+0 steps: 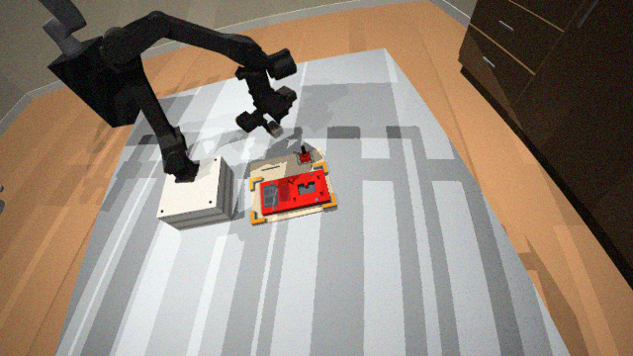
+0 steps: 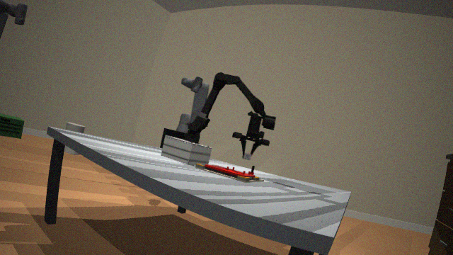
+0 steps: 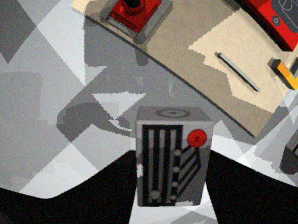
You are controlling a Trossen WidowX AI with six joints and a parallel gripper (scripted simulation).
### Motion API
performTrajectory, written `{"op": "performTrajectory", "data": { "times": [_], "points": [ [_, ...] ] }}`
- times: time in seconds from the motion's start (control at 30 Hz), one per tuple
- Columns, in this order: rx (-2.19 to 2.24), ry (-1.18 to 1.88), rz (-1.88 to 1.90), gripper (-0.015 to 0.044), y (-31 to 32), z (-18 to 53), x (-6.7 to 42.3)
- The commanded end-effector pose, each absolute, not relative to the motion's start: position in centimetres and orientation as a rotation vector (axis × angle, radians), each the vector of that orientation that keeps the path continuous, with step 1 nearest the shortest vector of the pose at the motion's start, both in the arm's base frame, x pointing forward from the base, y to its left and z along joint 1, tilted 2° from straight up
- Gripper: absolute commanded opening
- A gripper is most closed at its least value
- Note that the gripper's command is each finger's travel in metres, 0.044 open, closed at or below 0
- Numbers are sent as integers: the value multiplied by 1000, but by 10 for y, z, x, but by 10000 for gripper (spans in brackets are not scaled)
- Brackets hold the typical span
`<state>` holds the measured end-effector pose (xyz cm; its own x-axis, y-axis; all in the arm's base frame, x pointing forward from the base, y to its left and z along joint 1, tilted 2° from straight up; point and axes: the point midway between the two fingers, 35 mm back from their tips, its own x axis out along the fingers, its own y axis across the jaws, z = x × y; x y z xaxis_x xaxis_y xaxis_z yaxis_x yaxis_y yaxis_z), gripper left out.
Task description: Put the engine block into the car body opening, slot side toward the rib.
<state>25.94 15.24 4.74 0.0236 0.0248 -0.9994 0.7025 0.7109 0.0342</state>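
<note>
Above the striped table [image 1: 396, 257] — engine block [image 3: 172, 161], seemingly airborne, clamped between jaws.

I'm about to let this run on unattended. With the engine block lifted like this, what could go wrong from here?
1. The gripper holds the engine block in the air, away from the car body; a slip would drop it on the table.
2. The red knob piece stands upright beside the body, near a likely path; a low pass might hit it.
3. The opening looks snug, so a wrongly turned block may jam.
</note>
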Motion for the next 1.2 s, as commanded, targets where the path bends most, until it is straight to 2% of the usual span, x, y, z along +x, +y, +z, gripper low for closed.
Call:
{"op": "performTrajectory", "data": {
  "times": [0.0,0.47,1.17],
  "points": [
    [649,1463,-571,0,154,66,260],
    [642,1464,-565,0,150,89,257],
    [420,1505,-361,0,108,68,297]
  ]
}}
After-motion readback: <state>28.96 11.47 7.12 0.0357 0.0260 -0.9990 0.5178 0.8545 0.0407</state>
